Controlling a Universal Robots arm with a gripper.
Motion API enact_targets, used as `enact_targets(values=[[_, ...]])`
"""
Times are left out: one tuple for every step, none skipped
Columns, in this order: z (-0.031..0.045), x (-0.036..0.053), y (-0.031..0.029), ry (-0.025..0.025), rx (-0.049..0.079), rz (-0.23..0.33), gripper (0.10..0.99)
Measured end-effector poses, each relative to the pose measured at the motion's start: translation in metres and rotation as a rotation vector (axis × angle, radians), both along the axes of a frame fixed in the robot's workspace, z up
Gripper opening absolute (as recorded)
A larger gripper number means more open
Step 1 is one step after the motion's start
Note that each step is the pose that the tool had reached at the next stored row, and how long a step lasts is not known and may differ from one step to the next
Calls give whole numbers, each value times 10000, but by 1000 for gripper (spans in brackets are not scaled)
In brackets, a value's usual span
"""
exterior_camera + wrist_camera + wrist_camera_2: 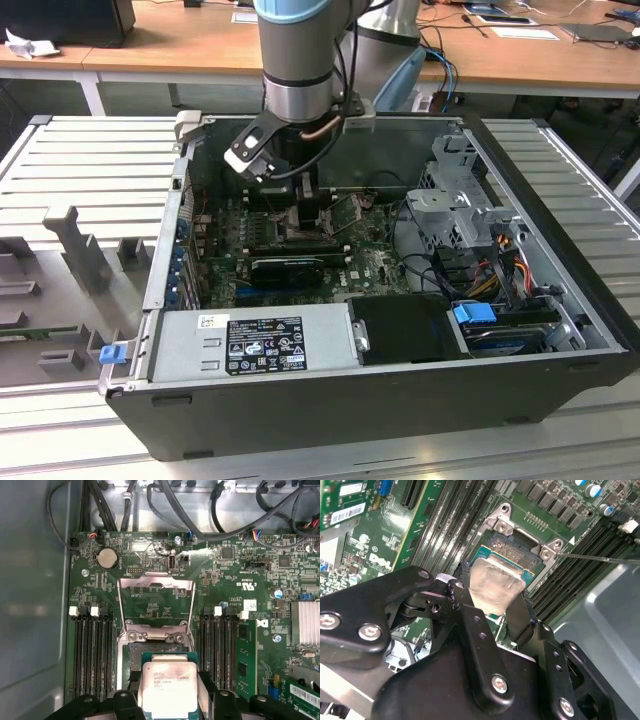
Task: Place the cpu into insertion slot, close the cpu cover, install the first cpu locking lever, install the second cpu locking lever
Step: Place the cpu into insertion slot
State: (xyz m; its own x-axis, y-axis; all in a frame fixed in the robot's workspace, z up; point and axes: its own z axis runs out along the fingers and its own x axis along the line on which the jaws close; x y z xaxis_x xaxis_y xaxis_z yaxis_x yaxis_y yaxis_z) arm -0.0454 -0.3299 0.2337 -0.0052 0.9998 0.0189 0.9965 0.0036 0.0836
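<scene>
My gripper [169,702] is shut on the cpu [169,685], a pale square chip held by two opposite edges between black fingers [466,607]. The cpu [496,582] hangs over the near part of the insertion slot [514,554], whose dark centre shows beyond it; whether they touch I cannot tell. The cpu cover [150,583], a silvery frame with a window, is swung back open beyond the slot's rim [150,637]. A thin metal rod [600,558] runs out from the slot's corner. In the exterior view the gripper [300,215] reaches down into the open computer case [330,400].
Black memory slots [92,655] flank the socket on both sides. A long black card [285,268] lies across the board. Cables [200,520] run along the board's edge. The power supply [250,345] and drive cage [460,215] crowd the case.
</scene>
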Motion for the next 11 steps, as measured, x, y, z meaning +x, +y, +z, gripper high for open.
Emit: enact_targets(values=[[-9, 0, 6, 0, 2, -32, 525], [-20, 0, 15, 0, 2, -93, 525], [-33, 0, 25, 0, 2, -140, 525], [-62, -3, 43, 0, 1, -165, 525], [-78, -4, 51, 0, 1, -164, 525], [-99, -5, 60, 0, 0, -164, 525], [-118, -6, 68, 0, 1, -163, 525], [-136, -6, 76, 0, 1, -163, 525], [-167, -8, 87, -1, 2, -163, 525], [-185, -9, 91, 0, 1, -163, 525], [-201, -11, 97, 1, 0, -163, 525]])
